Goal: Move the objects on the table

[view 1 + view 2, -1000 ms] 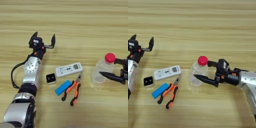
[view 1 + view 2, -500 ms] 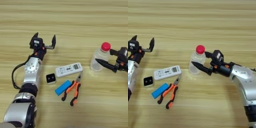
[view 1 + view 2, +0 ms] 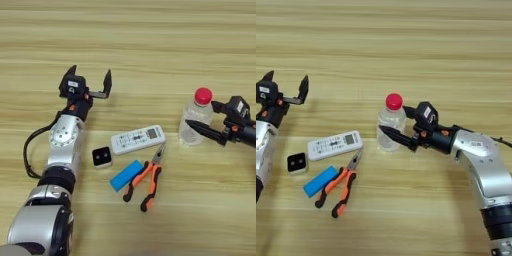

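A pale wooden table (image 3: 150, 45) with plank lines fills both views.

Left eye view: the left gripper (image 3: 90, 84) hangs at about ten o'clock, its two black fingers spread wide with nothing between them. Toward five o'clock of it lie the cube (image 3: 101, 157), the remote (image 3: 137, 139), the blue block (image 3: 126, 175) and the pliers (image 3: 145, 180), close together and well apart from those jaws. At three o'clock the bottle (image 3: 195, 117) stands upright.

Right eye view: the right gripper (image 3: 397, 126) reaches in from three o'clock, jaws parted around the bottle's far and near sides; whether they press it I cannot tell.
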`<action>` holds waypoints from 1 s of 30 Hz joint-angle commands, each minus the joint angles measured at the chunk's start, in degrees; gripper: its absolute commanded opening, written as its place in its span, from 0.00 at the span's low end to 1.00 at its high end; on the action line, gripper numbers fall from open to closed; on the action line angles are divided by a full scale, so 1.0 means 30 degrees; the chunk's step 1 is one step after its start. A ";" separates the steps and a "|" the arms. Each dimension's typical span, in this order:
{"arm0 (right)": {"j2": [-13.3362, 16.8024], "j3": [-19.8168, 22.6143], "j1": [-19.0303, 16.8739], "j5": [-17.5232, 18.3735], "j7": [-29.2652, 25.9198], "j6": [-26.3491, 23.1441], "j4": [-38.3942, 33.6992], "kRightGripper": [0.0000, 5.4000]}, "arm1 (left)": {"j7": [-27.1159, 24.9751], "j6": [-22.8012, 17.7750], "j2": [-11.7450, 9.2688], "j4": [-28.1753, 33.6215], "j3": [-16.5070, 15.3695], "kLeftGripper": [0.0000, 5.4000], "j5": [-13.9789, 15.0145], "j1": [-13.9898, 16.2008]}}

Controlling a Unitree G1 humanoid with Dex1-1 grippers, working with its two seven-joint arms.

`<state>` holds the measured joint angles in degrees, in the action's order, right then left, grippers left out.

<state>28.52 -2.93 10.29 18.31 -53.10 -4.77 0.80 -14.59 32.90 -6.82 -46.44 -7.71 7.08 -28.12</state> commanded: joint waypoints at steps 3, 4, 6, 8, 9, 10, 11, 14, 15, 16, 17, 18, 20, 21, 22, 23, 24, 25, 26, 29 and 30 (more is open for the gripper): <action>0.0086 -0.0024 0.0409 0.0042 -0.0385 0.0035 0.0044 0.73 | -0.0030 0.0114 0.0088 -0.0185 0.0029 1.00 -0.0026 -0.0392; 0.0093 -0.0013 0.0409 0.0042 -0.0425 0.0050 0.0056 0.75 | -0.0024 0.0116 0.0095 -0.0189 0.0031 1.00 -0.0030 -0.0395; 0.0066 0.0065 0.0440 0.0051 -0.0432 0.0093 0.0099 0.80 | -0.0012 0.0116 0.0106 -0.0197 0.0035 1.00 -0.0036 -0.0402; 0.0000 0.0214 0.0484 0.0181 -0.0424 0.0145 0.0079 0.85 | 0.0001 0.0114 0.0115 -0.0208 0.0040 1.00 -0.0045 -0.0413; -0.0028 0.0280 0.0496 0.0215 -0.0381 0.0183 0.0061 0.88 | 0.0000 0.0111 0.0119 -0.0211 0.0039 1.00 -0.0043 -0.0417; -0.0066 0.0348 0.0540 0.0222 -0.0314 0.0248 0.0090 0.91 | 0.0003 0.0108 0.0124 -0.0223 0.0037 1.00 -0.0047 -0.0427; -0.0119 0.0424 0.0601 0.0243 -0.0247 0.0335 0.0128 0.93 | 0.0005 0.0105 0.0128 -0.0234 0.0034 1.00 -0.0050 -0.0437; -0.0300 0.0639 0.0812 0.0341 -0.0116 0.0555 0.0194 0.99 | 0.0016 0.0111 0.0142 -0.0289 0.0022 1.00 -0.0061 -0.0470; -0.0350 0.0698 0.0863 0.0348 -0.0087 0.0608 0.0216 1.00 | 0.0023 0.0116 0.0148 -0.0301 0.0022 1.00 -0.0065 -0.0477; -0.0398 0.0755 0.0905 0.0355 -0.0053 0.0676 0.0251 1.00 | 0.0028 0.0123 0.0156 -0.0304 0.0025 1.00 -0.0069 -0.0479; -0.0429 0.0789 0.0927 0.0370 -0.0024 0.0745 0.0282 1.00 | 0.0031 0.0129 0.0161 -0.0305 0.0026 1.00 -0.0071 -0.0480; -0.0465 0.0837 0.0944 0.0400 0.0005 0.0814 0.0305 1.00 | 0.0036 0.0131 0.0167 -0.0299 0.0029 1.00 -0.0074 -0.0475; -0.0542 0.0957 0.0997 0.0477 0.0081 0.0949 0.0327 1.00 | 0.0040 0.0137 0.0175 -0.0284 0.0035 1.00 -0.0079 -0.0459; -0.0610 0.1065 0.1048 0.0565 0.0138 0.1033 0.0310 1.00 | 0.0040 0.0143 0.0179 -0.0276 0.0038 1.00 -0.0080 -0.0450; -0.0705 0.1211 0.1103 0.0713 0.0160 0.1187 0.0258 1.00 | 0.0040 0.0156 0.0184 -0.0278 0.0041 1.00 -0.0083 -0.0440; -0.0775 0.1323 0.1142 0.0836 0.0169 0.1305 0.0196 1.00 | 0.0043 0.0165 0.0187 -0.0282 0.0042 1.00 -0.0086 -0.0435; -0.0808 0.1387 0.1161 0.0925 0.0160 0.1364 0.0121 1.00 | 0.0045 0.0169 0.0189 -0.0285 0.0044 1.00 -0.0089 -0.0433; -0.0825 0.1424 0.1161 0.0962 0.0149 0.1395 0.0039 1.00 | 0.0052 0.0169 0.0190 -0.0286 0.0045 1.00 -0.0096 -0.0431; -0.0849 0.1455 0.1163 0.0989 0.0148 0.1460 -0.0022 1.00 | 0.0056 0.0168 0.0190 -0.0284 0.0046 1.00 -0.0100 -0.0430; -0.0943 0.1633 0.1202 0.1335 0.0149 0.1678 -0.0395 1.00 | 0.0079 0.0173 0.0201 -0.0302 0.0053 1.00 -0.0117 -0.0441; -0.0980 0.1713 0.1238 0.1463 0.0181 0.1716 -0.0540 1.00 | 0.0087 0.0177 0.0204 -0.0314 0.0056 1.00 -0.0124 -0.0448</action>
<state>25.90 1.16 12.96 21.72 -52.82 -0.48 0.85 -14.39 32.98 -6.32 -46.83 -7.69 7.02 -28.41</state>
